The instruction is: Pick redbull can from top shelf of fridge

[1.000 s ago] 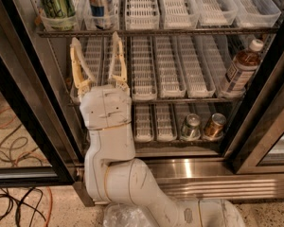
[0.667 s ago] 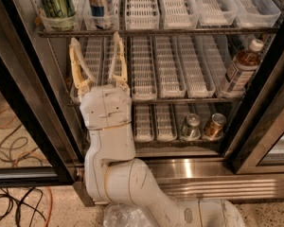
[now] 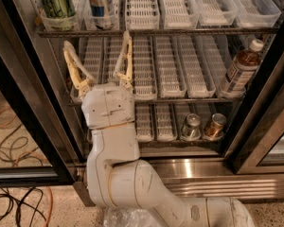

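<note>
Seemingly above end effector, toward fridge

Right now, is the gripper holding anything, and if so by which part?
Nothing is held. The gripper is open and empty, just below the redbull can, which stands untouched on the top shelf.
</note>
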{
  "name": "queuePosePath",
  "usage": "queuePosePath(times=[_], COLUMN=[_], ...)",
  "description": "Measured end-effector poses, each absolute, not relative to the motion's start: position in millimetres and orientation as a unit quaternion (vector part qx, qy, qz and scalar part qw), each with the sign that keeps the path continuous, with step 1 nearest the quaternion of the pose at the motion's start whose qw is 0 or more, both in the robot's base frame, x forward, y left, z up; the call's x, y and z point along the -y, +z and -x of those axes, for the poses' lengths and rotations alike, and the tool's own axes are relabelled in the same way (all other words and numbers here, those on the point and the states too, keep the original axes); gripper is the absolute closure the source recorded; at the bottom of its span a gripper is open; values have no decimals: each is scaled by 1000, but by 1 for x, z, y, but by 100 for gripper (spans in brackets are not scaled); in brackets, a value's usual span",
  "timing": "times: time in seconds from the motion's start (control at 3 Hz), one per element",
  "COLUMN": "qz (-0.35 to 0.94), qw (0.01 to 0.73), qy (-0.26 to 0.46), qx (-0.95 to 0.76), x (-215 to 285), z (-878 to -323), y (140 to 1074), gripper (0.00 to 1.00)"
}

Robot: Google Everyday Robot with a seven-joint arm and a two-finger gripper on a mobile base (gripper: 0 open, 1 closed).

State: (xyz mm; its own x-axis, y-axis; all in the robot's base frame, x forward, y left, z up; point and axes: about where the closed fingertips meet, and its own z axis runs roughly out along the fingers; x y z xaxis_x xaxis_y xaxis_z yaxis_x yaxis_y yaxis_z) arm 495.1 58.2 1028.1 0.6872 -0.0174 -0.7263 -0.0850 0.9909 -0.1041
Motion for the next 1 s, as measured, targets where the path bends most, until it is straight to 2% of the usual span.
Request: queuePosePath(times=[1.0], qz=[100], qw=[898], qy=[28], qx=[-427], x=[-75], z=[-509], y=[1031], gripper=[27])
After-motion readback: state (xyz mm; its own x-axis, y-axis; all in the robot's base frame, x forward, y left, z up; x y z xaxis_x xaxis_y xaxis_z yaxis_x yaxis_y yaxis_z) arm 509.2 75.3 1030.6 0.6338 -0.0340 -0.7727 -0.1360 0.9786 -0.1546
